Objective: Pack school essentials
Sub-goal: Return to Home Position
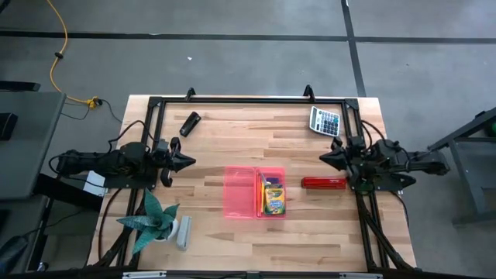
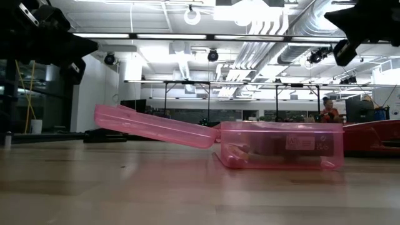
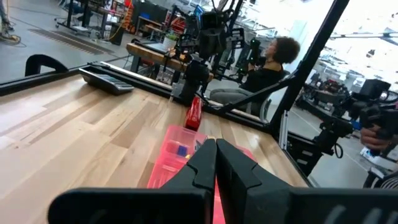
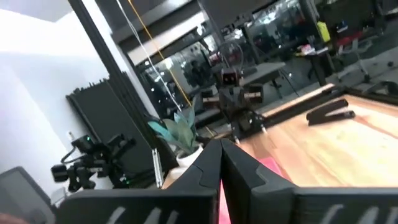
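At the counter's [image 1: 232, 143] centre lay the pink supply box [image 1: 240, 192], its lid open flat, with the crayon box [image 1: 273, 196] inside its tray. A red case [image 1: 323, 183] lay near the tray. The left tool [image 1: 188, 162] hung at the left side, fingers closed on nothing. The right tool [image 1: 324, 157] hung opposite, also closed and empty. A calculator [image 1: 325, 121], a stapler [image 1: 190, 123] and a potted plant [image 1: 155, 219] sat well apart.

Even overhead light covers the wooden table [image 1: 232, 139], and shadows on it are faint and soft. In the low view, ceiling lamps [image 2: 240, 9] glare white in the far room; light shines through the pink box [image 2: 281, 144], and the near tabletop shows a pale sheen
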Tool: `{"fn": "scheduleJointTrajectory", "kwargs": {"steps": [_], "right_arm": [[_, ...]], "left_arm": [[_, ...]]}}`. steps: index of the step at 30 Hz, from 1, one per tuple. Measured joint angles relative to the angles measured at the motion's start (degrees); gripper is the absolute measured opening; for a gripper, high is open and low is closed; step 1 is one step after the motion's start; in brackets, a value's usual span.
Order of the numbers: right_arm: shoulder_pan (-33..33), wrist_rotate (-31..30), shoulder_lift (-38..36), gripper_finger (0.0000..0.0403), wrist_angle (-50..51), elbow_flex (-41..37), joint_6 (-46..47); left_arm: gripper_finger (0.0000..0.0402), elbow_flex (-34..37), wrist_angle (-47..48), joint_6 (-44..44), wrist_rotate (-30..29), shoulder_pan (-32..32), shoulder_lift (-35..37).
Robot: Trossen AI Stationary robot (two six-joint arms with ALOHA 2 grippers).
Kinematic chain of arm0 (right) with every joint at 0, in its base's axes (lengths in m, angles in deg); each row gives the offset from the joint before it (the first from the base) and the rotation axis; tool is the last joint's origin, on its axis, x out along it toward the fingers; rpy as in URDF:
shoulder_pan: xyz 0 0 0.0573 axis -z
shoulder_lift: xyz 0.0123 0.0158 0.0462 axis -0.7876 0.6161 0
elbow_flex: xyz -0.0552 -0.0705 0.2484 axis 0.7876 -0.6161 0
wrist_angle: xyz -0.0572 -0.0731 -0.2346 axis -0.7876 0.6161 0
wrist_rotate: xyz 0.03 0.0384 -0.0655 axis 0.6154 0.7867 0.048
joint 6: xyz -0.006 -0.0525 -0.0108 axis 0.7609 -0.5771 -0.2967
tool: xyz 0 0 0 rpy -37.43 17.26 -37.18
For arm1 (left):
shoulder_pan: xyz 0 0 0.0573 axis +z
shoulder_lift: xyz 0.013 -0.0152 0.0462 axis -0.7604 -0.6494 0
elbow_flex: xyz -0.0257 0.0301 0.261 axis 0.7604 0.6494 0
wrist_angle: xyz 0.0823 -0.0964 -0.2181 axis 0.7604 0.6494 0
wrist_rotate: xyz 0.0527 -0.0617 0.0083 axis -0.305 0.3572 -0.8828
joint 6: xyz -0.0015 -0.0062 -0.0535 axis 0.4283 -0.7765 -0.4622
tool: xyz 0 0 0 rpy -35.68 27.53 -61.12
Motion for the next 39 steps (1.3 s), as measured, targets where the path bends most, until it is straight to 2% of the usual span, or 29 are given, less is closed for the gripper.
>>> {"fn": "scheduleJointTrajectory", "kwargs": {"steps": [9,14,18,29,39], "right_arm": [[0.0,-3.5,-0.7,0.0000,-3.7,-7.5,-2.0],[0.0,-5.8,-0.7,0.0000,0.4,-7.5,-12.4],[0.0,-5.8,0.0,0.0000,0.4,-7.5,-14.7],[0.0,-5.7,0.2,0.0000,0.5,-7.5,-7.7],[-0.2,-5.7,-0.9,0.0000,0.2,-7.5,-7.8]], "left_arm": [[0.0001,0.0,-0.1,0.0,0.0,0.0,-0.3],[0.0001,0.0,-0.1,0.0,0.0,0.0,-0.3],[0.0001,0.0,-0.1,0.0,0.0,0.0,-0.3],[0.0001,0.0,0.0,-0.1,0.0,-0.2,0.5],[0.0001,0.0,0.0,0.0,0.0,-2.0,0.7]]}}
